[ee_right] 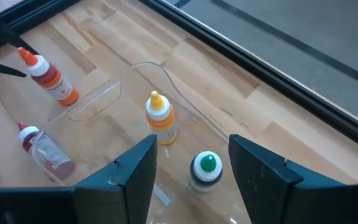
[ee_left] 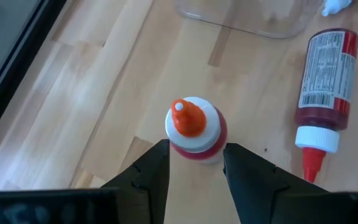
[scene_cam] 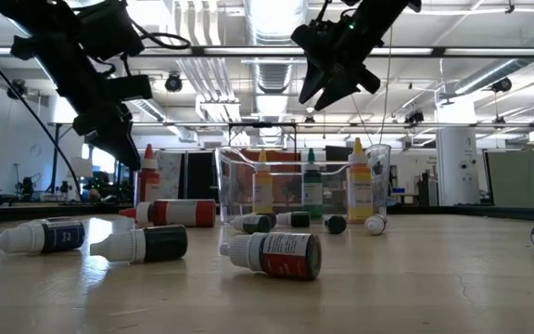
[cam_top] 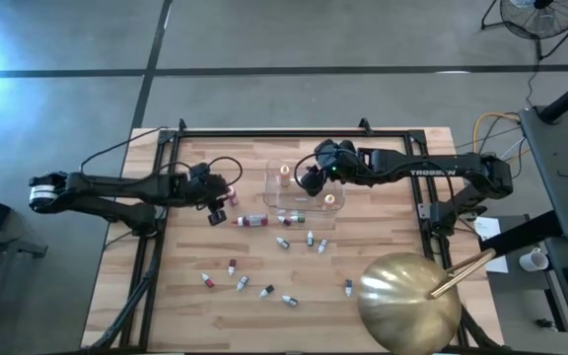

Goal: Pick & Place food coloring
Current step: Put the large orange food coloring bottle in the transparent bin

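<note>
I see an upright red bottle (ee_left: 194, 129) with an orange cap standing on the table (cam_top: 383, 286) just outside the tub (cam_top: 274, 187), my left gripper (ee_left: 194, 165) spread open around it without pinching, while my right gripper (ee_right: 191, 165) hangs open over the tub's bottles (ee_right: 160, 118).

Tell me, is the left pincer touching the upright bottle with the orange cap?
Apart. The left wrist view shows the orange-capped bottle upright between the left pincer fingers, with wood visible on both sides.
</note>
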You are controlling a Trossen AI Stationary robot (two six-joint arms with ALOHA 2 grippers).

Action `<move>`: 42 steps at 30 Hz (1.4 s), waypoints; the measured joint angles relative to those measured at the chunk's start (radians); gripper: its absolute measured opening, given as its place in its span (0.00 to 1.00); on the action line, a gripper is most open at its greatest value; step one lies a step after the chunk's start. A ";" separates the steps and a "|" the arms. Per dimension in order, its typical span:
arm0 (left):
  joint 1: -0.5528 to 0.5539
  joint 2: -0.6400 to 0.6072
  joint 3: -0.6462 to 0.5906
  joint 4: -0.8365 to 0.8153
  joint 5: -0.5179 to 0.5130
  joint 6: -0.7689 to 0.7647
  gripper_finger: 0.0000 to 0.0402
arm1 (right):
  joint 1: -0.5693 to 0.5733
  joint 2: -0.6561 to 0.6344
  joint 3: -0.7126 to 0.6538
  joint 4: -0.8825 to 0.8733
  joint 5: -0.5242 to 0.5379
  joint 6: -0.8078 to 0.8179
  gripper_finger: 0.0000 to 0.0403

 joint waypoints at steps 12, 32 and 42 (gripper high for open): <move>0.056 0.030 -0.007 0.059 0.005 0.003 0.31 | 0.000 0.000 0.000 0.004 0.018 0.000 0.48; 0.057 0.064 -0.007 0.088 -0.086 -0.014 0.31 | 0.000 0.000 -0.002 0.004 0.017 0.007 0.48; 0.056 0.052 0.016 -0.003 -0.061 -0.047 0.31 | 0.000 0.000 -0.021 0.005 0.017 0.009 0.48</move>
